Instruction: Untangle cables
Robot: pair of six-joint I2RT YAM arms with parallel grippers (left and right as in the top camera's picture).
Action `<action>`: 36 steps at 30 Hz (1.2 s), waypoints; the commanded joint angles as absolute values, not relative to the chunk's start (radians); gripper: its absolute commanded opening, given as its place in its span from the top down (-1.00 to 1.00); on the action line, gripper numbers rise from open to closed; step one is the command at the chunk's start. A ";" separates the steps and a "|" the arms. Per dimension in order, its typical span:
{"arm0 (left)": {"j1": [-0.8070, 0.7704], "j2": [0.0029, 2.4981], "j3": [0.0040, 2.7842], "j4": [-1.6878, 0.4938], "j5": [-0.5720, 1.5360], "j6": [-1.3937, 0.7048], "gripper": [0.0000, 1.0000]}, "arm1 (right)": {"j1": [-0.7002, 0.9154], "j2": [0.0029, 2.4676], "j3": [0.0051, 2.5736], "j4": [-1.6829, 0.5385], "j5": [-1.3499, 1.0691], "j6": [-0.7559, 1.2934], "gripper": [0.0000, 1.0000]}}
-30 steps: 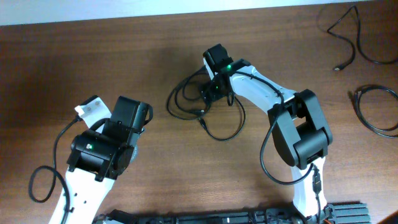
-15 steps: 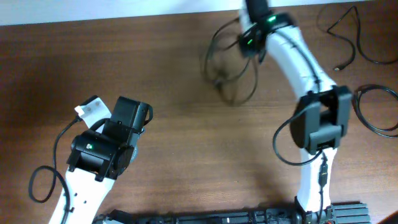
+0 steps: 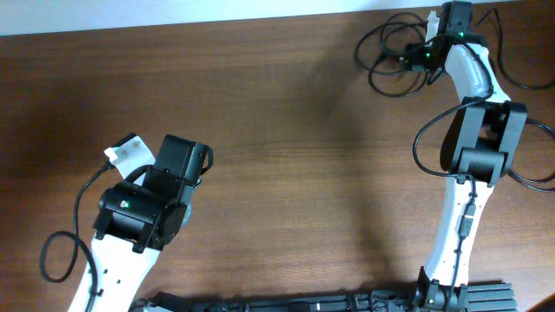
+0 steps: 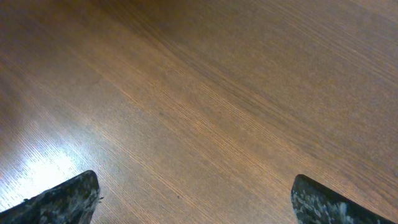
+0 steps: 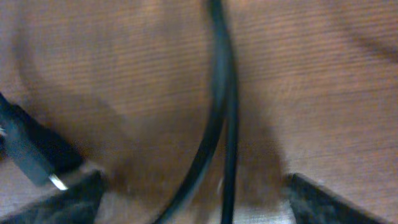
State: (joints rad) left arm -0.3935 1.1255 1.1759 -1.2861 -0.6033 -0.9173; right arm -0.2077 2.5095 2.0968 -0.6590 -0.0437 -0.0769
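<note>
Since the right gripper (image 5: 193,199) stands open astride two strands of the cable bundle (image 3: 388,54) at the far right, it should leave them there and move away.

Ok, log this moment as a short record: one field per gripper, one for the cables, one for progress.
left gripper: open, holding nothing, above the wooden table
right gripper: open at the far right corner, two strands of the cable tangle running between its fingers
plug: silvery-tipped, at the left of the right wrist view
other cables: loose cable near the far right edge; second cable lower down; both apart from the tangle
progress: tangle looped on itself, not yet straightened
</note>
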 commanded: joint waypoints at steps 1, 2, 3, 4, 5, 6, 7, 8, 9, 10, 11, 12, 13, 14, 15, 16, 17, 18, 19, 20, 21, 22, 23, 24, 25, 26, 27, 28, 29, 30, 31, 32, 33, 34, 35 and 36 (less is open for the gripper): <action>-0.396 1.118 1.173 -1.286 -0.624 -0.931 -0.98 | -0.205 2.392 2.114 -0.698 -0.052 -0.071 -0.97; -0.396 1.118 1.173 -1.286 -0.624 -0.931 -0.97 | -0.205 2.333 2.114 -0.727 -0.052 -0.071 -0.97; -0.396 1.118 1.173 -1.286 -0.624 -0.931 -0.98 | -0.204 2.265 2.114 -0.763 -0.052 -0.071 -0.97; -0.396 1.118 1.173 -1.286 -0.624 -0.931 -0.97 | -0.204 2.203 2.114 -0.796 -0.052 -0.071 -0.97; -0.396 1.118 1.173 -1.286 -0.624 -0.931 -0.98 | -0.204 2.144 2.114 -0.827 -0.052 -0.071 -0.97; -0.396 1.118 1.173 -1.286 -0.624 -0.931 -0.98 | -0.204 2.030 2.114 -0.891 -0.053 -0.071 -0.97; -0.396 1.118 1.173 -1.286 -0.624 -0.931 -0.98 | -0.204 1.980 2.114 -0.926 -0.053 -0.071 -0.97; -0.396 1.118 1.173 -1.286 -0.624 -0.931 -0.98 | -0.204 1.920 2.114 -0.968 -0.053 -0.071 -0.97; -0.396 1.118 1.173 -1.286 -0.624 -0.931 -0.98 | -0.203 1.861 2.114 -1.013 -0.057 -0.071 -0.97; -0.396 1.118 1.173 -1.286 -0.624 -0.931 -0.98 | -0.204 1.778 2.114 -1.090 -0.060 -0.071 -0.98; -0.396 1.118 1.173 -1.286 -0.624 -0.931 -0.97 | -0.204 1.737 2.114 -1.143 -0.061 -0.070 -0.97; -0.396 1.118 1.173 -1.286 -0.624 -0.931 -0.98 | -0.203 1.702 2.113 -1.193 -0.064 -0.060 -0.97; -0.396 1.118 1.173 -1.286 -0.624 -0.931 -0.98 | -0.203 1.678 2.113 -1.235 -0.078 -0.059 -0.97; -0.396 1.118 1.173 -1.286 -0.624 -0.931 -0.98 | -0.203 1.637 2.113 -1.332 -0.123 -0.060 -0.97; -0.396 1.118 1.173 -1.286 -0.624 -0.931 -0.98 | -0.203 1.626 2.113 -1.368 -0.142 -0.060 -0.97; -0.396 1.118 1.173 -1.286 -0.624 -0.931 -0.98 | -0.203 1.617 2.111 -1.410 -0.159 -0.060 -0.97; -0.396 1.118 1.173 -1.286 -0.624 -0.931 -0.98 | -0.203 1.601 2.096 -1.451 -0.181 -0.060 -0.98; -0.396 1.118 1.173 -1.286 -0.624 -0.931 -0.98 | -0.203 1.580 2.067 -1.462 -0.189 -0.060 -0.98; -0.396 1.118 1.173 -1.286 -0.624 -0.931 -0.98 | -0.203 1.527 1.999 -1.449 -0.203 -0.060 -0.98; -0.396 1.118 1.173 -1.286 -0.624 -0.931 -0.97 | -0.203 1.479 1.938 -1.424 -0.211 -0.059 -0.97; -0.396 1.118 1.173 -1.286 -0.624 -0.931 -0.98 | -0.203 1.415 1.855 -1.385 -0.215 -0.060 -0.98; -0.396 1.118 1.173 -1.286 -0.624 -0.931 -0.98 | -0.204 1.330 1.743 -1.325 -0.214 -0.060 -0.98; -0.396 1.118 1.173 -1.286 -0.624 -0.931 -0.98 | -0.204 1.258 1.643 -1.274 -0.214 -0.060 -0.98; -0.396 1.118 1.173 -1.286 -0.624 -0.931 -0.98 | -0.204 1.121 1.451 -1.165 -0.215 -0.060 -0.98; -0.396 1.118 1.173 -1.286 -0.624 -0.931 -0.98 | -0.204 1.024 1.314 -1.074 -0.216 -0.059 -0.97; -0.396 1.118 1.173 -1.286 -0.624 -0.931 -0.98 | -0.204 0.944 1.202 -0.990 -0.218 -0.059 -0.97; -0.396 1.118 1.173 -1.286 -0.624 -0.931 -0.98 | -0.204 0.830 1.046 -0.872 -0.217 -0.049 -0.98; -0.396 1.118 1.173 -1.286 -0.624 -0.931 -0.98 | -0.204 0.738 0.929 -0.786 -0.218 -0.010 -0.97; -0.396 1.118 1.173 -1.286 -0.624 -0.931 -0.97 | -0.204 0.672 0.844 -0.723 -0.218 0.025 -0.97; -0.396 1.118 1.173 -1.286 -0.624 -0.931 -0.98 | -0.204 0.617 0.771 -0.678 -0.218 0.040 -0.98; -0.396 1.118 1.173 -1.286 -0.624 -0.931 -0.98 | -0.204 0.577 0.699 -0.614 -0.218 0.039 -0.97; -0.396 1.118 1.173 -1.286 -0.624 -0.931 -0.97 | -0.204 0.566 0.651 -0.584 -0.218 0.039 -0.97; -0.396 1.118 1.173 -1.286 -0.624 -0.931 -0.98 | -0.204 0.573 0.638 -0.591 -0.218 0.039 -0.97; -0.396 1.118 1.173 -1.286 -0.624 -0.931 -0.97 | -0.204 0.588 0.638 -0.601 -0.235 0.039 -0.98; -0.396 1.118 1.173 -1.286 -0.624 -0.931 -0.98 | -0.204 0.598 0.638 -0.601 -0.280 0.039 -0.97; -0.396 1.118 1.173 -1.286 -0.624 -0.931 -0.98 | -0.204 0.605 0.638 -0.602 -0.321 0.039 -0.98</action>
